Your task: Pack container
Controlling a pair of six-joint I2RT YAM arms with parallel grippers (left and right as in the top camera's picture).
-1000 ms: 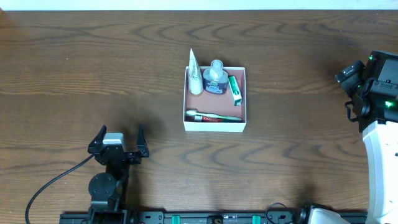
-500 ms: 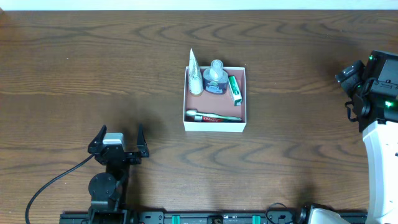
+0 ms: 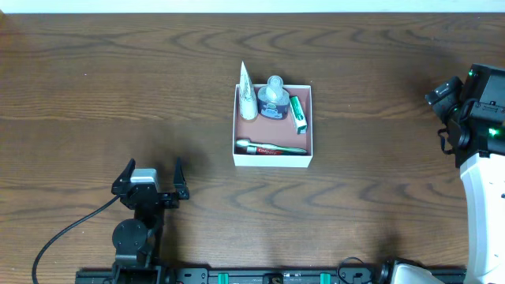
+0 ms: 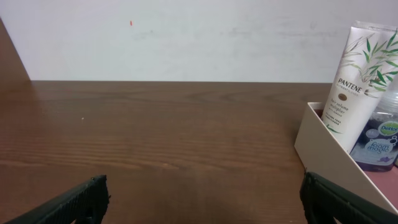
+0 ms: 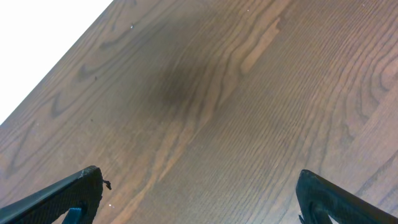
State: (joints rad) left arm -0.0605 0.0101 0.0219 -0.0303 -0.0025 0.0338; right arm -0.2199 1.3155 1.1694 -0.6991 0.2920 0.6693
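Note:
The container [image 3: 234, 120], a square white box with a brownish-pink floor, sits at the table's middle. It holds a white Pantene tube [image 3: 247, 96], a clear bottle with a blue label [image 3: 274, 100], a green-and-white tube [image 3: 297, 114] and a toothbrush with a toothpaste tube [image 3: 271, 148] along its near wall. My left gripper [image 3: 151, 178] is open and empty, near the front left, well apart from the box. In the left wrist view the container's wall [image 4: 326, 155] and the Pantene tube [image 4: 359, 74] show at the right. My right gripper [image 3: 447, 95] is open and empty at the far right edge.
Dark wooden table all round the box. The right wrist view shows only bare wood between the open fingers [image 5: 199, 199]. A black cable [image 3: 59, 237] runs from the left gripper at the front left.

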